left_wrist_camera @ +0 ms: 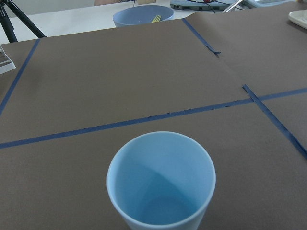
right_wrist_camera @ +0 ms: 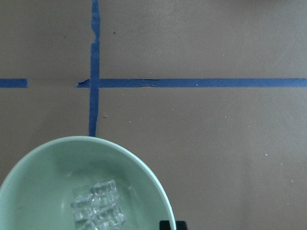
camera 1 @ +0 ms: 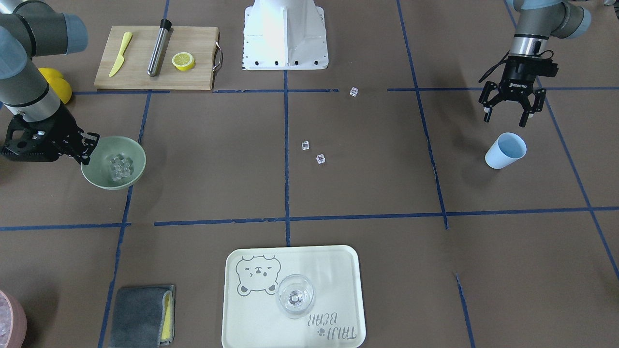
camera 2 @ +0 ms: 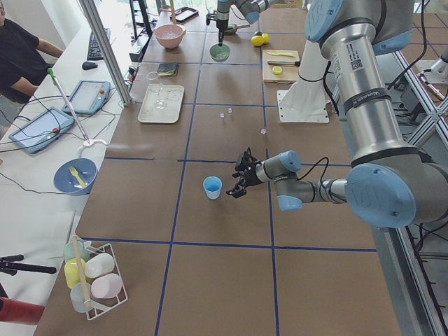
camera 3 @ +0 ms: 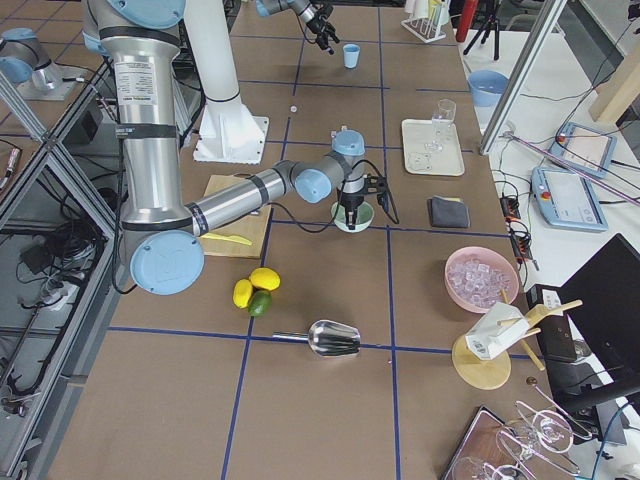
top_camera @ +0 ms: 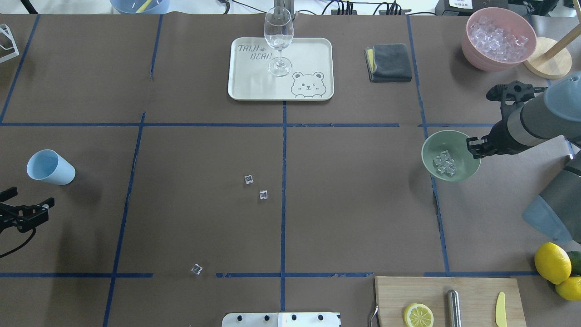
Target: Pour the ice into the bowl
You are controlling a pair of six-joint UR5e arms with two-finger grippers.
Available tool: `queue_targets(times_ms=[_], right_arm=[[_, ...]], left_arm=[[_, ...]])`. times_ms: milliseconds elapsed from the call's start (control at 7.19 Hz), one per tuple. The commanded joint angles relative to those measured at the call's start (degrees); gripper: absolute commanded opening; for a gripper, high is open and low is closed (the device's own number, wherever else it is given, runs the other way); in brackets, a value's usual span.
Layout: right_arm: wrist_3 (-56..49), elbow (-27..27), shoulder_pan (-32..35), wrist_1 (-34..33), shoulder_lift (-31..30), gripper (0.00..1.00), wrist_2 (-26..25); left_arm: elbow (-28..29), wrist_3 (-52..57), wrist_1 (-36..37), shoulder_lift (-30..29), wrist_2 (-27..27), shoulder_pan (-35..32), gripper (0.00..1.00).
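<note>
Desk [camera 1: 367, 183] shows stray ice [camera 1: 305, 145]. Right end effector [camera 1: 89, 147] grips the bowl [camera 1: 138, 164], so I must hold it level. Left end effector [camera 1: 507, 115] is open.

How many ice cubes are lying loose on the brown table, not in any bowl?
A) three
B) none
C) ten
A: three loose cubes lie on the table, two close together near the middle and one farther off by itself. More ice sits in the green bowl.

Mint-green bowl [camera 1: 139, 158], clear ice [camera 1: 120, 167], light blue cup [camera 1: 505, 151], brown table [camera 1: 367, 169], blue tape grid [camera 1: 286, 193]
</note>
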Motion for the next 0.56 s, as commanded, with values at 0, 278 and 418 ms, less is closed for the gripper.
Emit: queue_targets(times_ms=[0,278,418], right_arm=[[-2.61,-1.33,3.86,4.42,-4.4,0.0,2.71],[-12.51,-1.94,7.66,4.42,-9.67,0.0,4.85],[-13.08,-2.03,7.84,4.42,-10.39,0.0,4.85]], left_arm=[[-2.31,0.26,2.23,1.15,-1.69,-0.48,1.0],[-2.14,0.35,2.32,1.06,-1.69,-0.57,1.0],[-2.48,0.78,2.41,1.06,-2.04,-0.57,1.0]])
